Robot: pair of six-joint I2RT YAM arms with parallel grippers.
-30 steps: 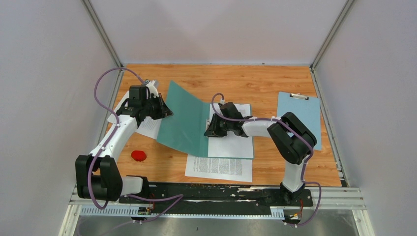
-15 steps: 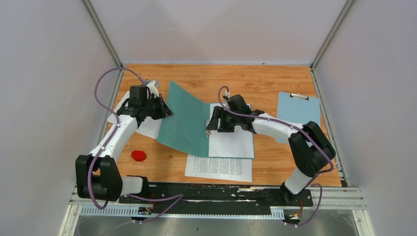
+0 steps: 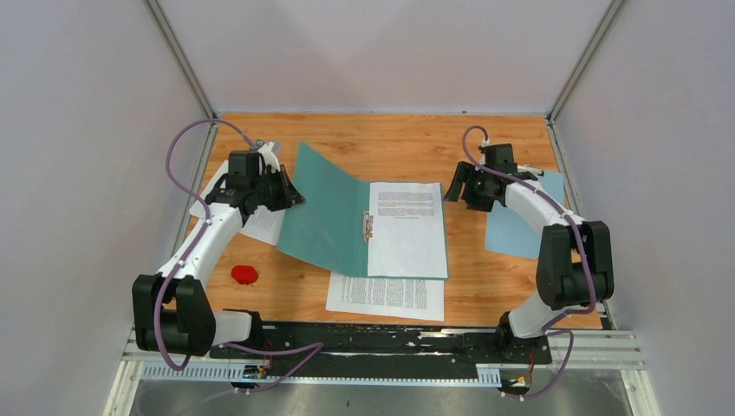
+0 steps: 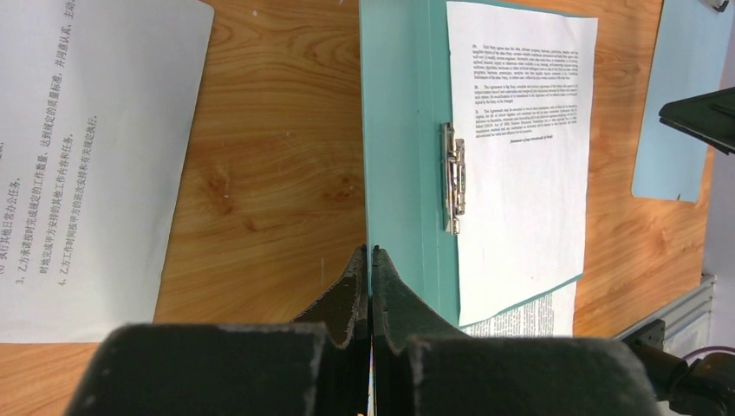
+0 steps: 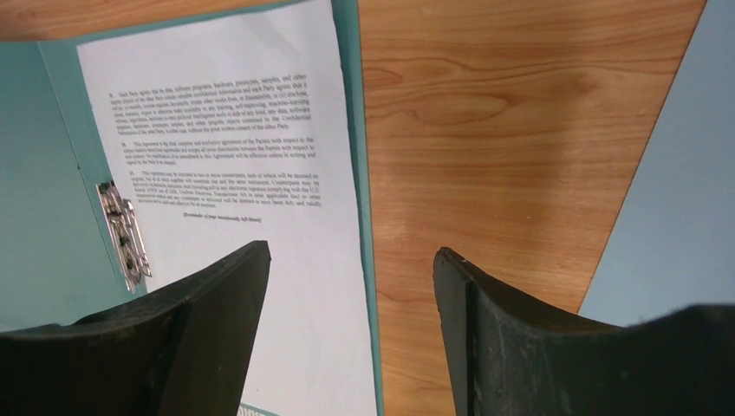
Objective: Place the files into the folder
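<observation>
The folder [image 3: 325,212] lies open mid-tabletop [image 3: 433,139], with one sheet [image 3: 407,230] on its right cover. A second sheet [image 3: 386,296] is partly hidden under the folder's near edge. A third sheet [image 3: 260,224] is mostly covered by the left arm overhead; the left wrist view shows it better. The left end effector [image 3: 293,200] pinches the raised left cover. The right end effector [image 3: 459,195], spread, hangs between folder and clipboard [image 3: 511,234].
</observation>
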